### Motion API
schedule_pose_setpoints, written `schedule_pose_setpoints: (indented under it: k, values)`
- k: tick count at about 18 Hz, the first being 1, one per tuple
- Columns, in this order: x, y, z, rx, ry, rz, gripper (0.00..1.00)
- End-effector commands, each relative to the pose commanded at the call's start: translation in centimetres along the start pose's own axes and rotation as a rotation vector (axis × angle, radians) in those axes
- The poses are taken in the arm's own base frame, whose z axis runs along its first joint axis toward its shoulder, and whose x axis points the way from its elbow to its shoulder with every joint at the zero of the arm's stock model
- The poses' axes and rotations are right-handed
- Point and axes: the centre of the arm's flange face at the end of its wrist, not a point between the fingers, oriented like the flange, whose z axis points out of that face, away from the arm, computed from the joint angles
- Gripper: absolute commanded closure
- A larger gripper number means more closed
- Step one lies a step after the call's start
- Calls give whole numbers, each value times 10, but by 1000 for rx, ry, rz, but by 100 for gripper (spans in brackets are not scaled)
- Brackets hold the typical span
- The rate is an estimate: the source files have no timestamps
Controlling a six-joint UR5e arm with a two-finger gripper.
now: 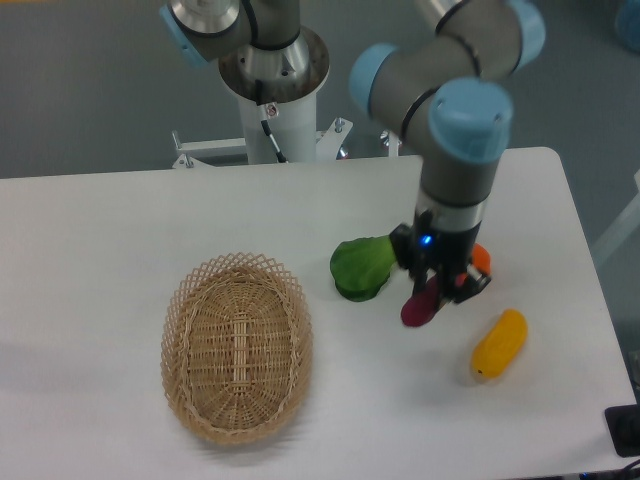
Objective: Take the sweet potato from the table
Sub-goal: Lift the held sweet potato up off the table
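The purple-magenta sweet potato [419,307] hangs above the white table [120,220], held between the fingers of my gripper [436,289], which is shut on its upper end. Its lower end pokes out below the fingers. The arm's wrist rises above it, right of the table's middle.
A green leafy vegetable [361,267] lies just left of the gripper. A yellow-orange oblong vegetable [499,343] lies to the lower right. A round orange fruit [482,258] is mostly hidden behind the gripper. A wicker basket [236,346] sits at the front left.
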Motion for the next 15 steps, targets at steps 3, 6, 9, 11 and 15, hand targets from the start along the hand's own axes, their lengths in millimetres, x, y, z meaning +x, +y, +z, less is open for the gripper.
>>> schedule_pose_setpoints:
  k: [3, 6, 9, 11, 15]
  values:
    - [-8, 26, -6, -6, -4, 22, 66]
    - [-10, 39, -14, -12, -16, 27, 66]
    - [-14, 48, -20, -16, -30, 17, 66]
    - [-14, 49, -20, -17, -32, 17, 66]
    - [-16, 52, -23, -16, -37, 25, 66]
